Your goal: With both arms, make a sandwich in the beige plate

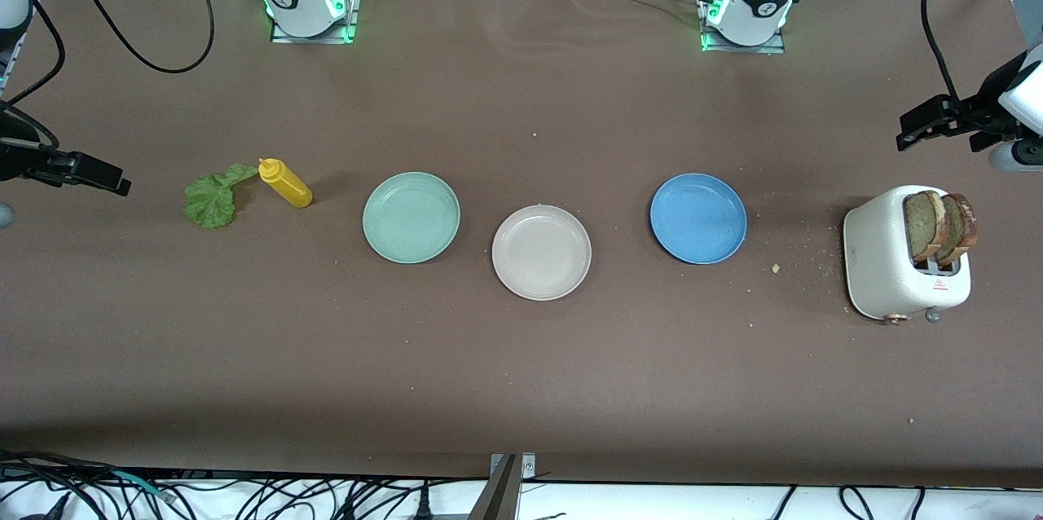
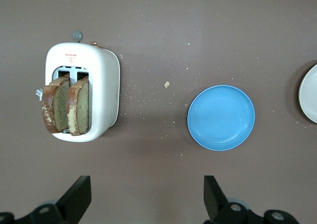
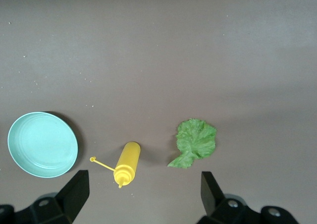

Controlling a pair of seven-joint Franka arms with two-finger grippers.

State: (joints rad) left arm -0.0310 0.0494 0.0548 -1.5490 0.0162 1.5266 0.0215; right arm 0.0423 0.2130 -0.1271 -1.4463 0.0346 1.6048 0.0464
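Observation:
The beige plate lies empty at the table's middle; its rim also shows in the left wrist view. Two brown toast slices stand in a white toaster at the left arm's end, and both show in the left wrist view: slices, toaster. A green lettuce leaf lies at the right arm's end. My left gripper hangs open and empty over bare table beside the toaster. My right gripper hangs open and empty over bare table beside the lettuce.
A yellow squeeze bottle stands upright next to the lettuce. A mint-green plate and a blue plate flank the beige plate. Crumbs lie scattered around the toaster.

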